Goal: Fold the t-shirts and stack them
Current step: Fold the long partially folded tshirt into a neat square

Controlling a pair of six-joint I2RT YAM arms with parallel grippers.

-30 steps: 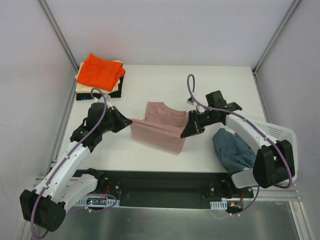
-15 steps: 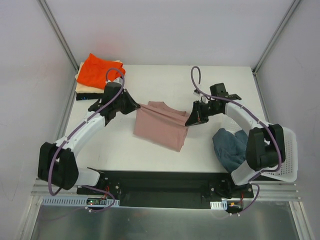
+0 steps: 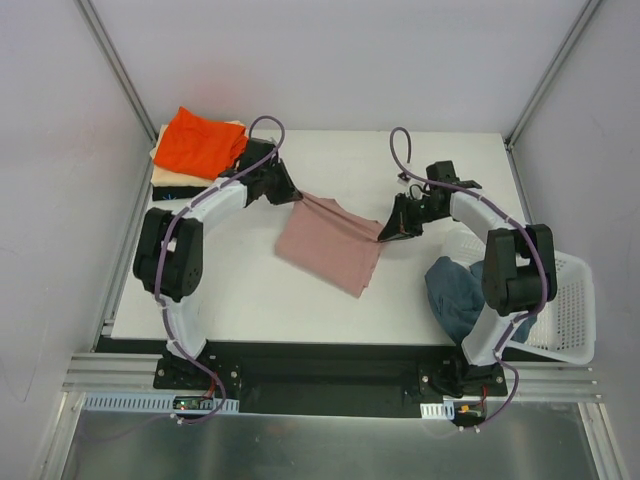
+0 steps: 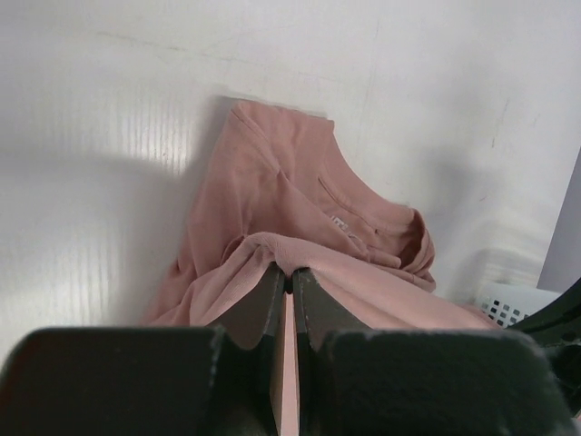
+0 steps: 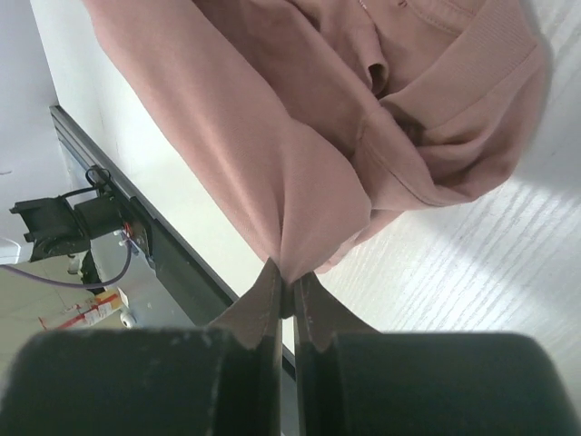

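Observation:
A dusty pink t-shirt (image 3: 330, 243) lies partly folded in the middle of the table, one layer drawn over another. My left gripper (image 3: 296, 196) is shut on its far left corner, the cloth pinched between the fingers (image 4: 289, 277). My right gripper (image 3: 384, 233) is shut on its right edge, pinching a fold (image 5: 289, 277). The collar shows in the left wrist view (image 4: 399, 232). A stack with an orange t-shirt (image 3: 200, 140) on top of cream and black ones sits at the far left. A slate blue t-shirt (image 3: 458, 292) hangs out of the basket.
A white mesh basket (image 3: 565, 310) stands at the right near edge. The table (image 3: 330, 160) is white, with metal frame posts at the far corners and a black base rail along the near edge.
Both grippers have carried the pink shirt's edge away from me, towards the far side. The raised cloth has come down over the rest, and the shirt lies flatter.

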